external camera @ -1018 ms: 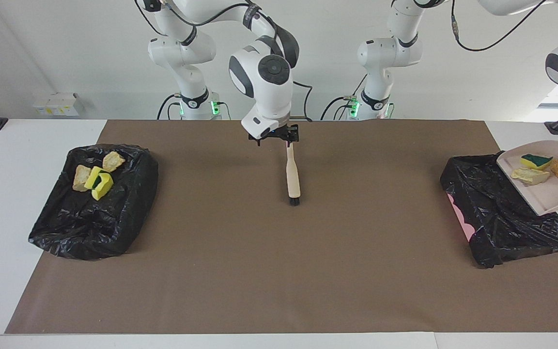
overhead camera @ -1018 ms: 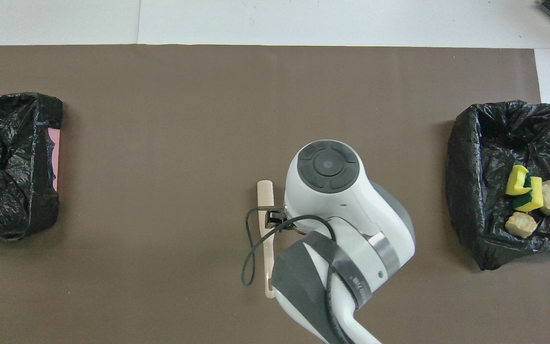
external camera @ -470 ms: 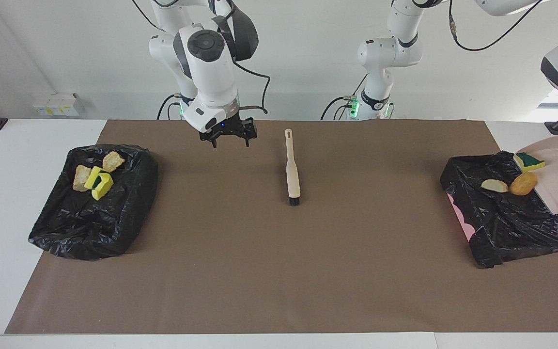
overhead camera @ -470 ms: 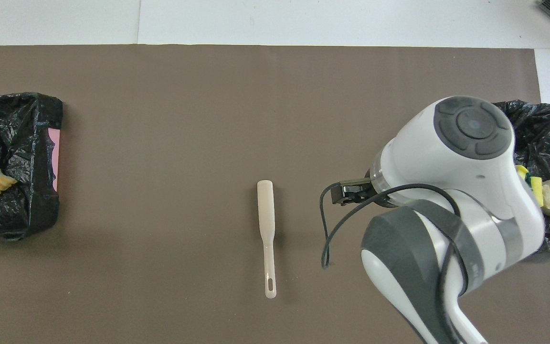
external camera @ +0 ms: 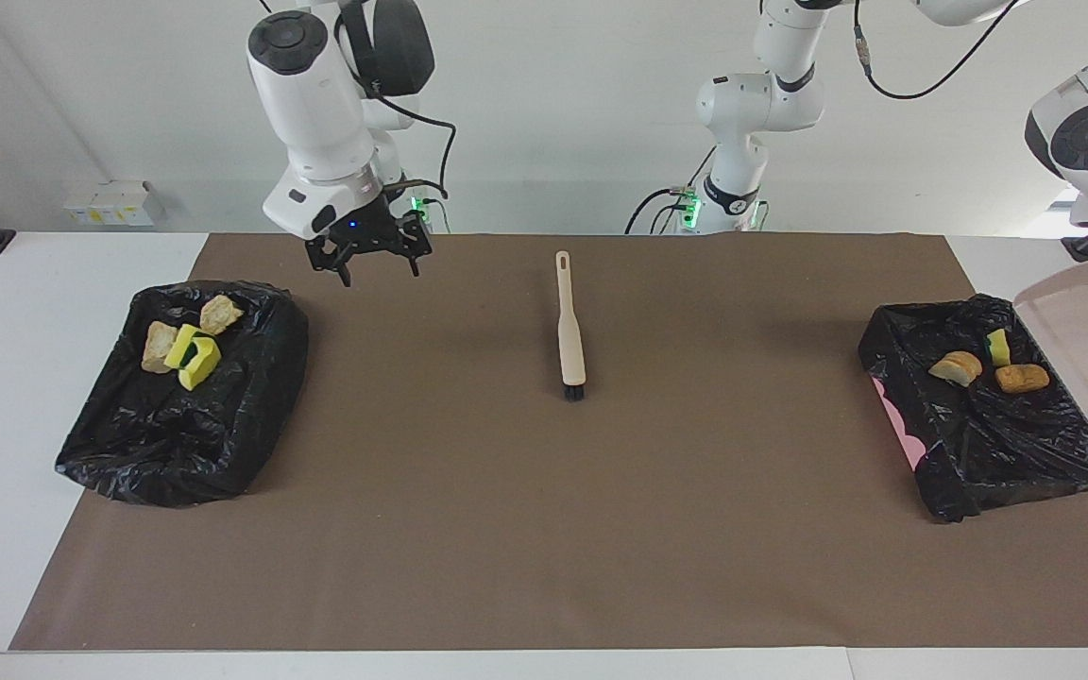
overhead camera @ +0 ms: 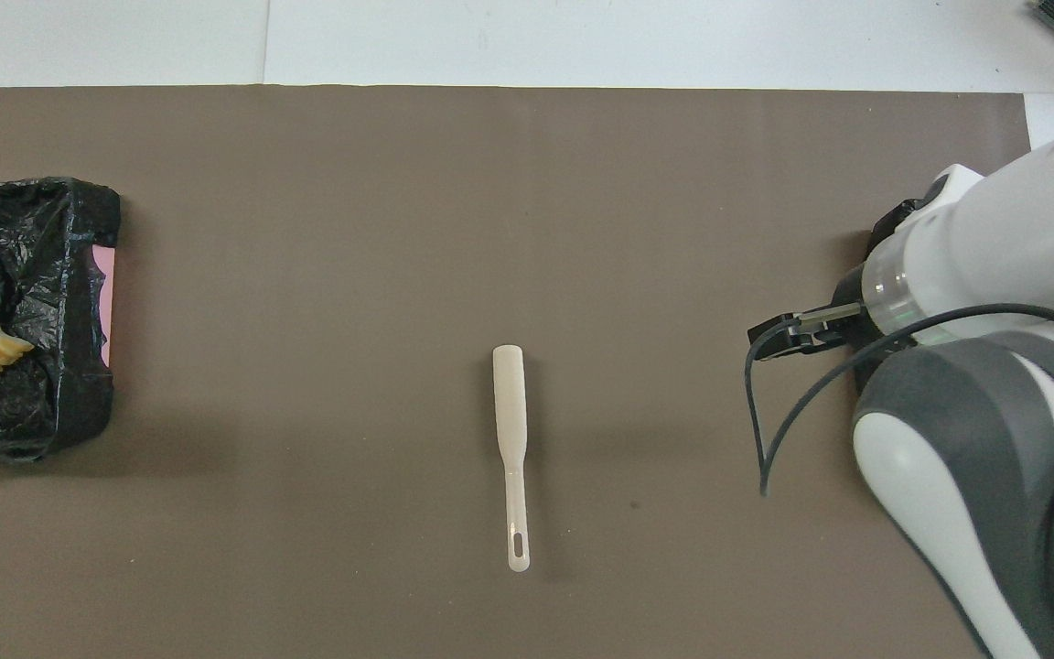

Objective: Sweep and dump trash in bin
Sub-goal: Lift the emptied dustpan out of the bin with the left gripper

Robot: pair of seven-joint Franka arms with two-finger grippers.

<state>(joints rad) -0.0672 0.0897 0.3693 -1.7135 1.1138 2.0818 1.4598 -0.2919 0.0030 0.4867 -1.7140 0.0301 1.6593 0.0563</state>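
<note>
Right gripper [external camera: 379, 269]: hovered over the brown mat [external camera: 544, 519], at 9 o'clock of the brush [external camera: 569, 331] in the facing view, near the other bin [external camera: 251, 416]; fingers released, nothing held.
Left gripper: out of frame; fingers clenched, grip point not seen.
Dustpan [external camera: 1087, 335]: held tilted at the edge of the dump bin [external camera: 978, 472], emptied.
Trash [external camera: 955, 366]: lodged in the dump bin at the left arm's end of the surface; beige chunk, with the yellow-green sponge piece [external camera: 997, 348] at its 2 o'clock and the brown nugget [external camera: 1022, 378] at its 4 o'clock.
Other bin: black-lined, at the right arm's end; a yellow-green sponge [external camera: 195, 354] and two beige chunks are kept in it.
Brush: laid flat mid-mat, bristle end pointed away from the robots, touched by no gripper.
</note>
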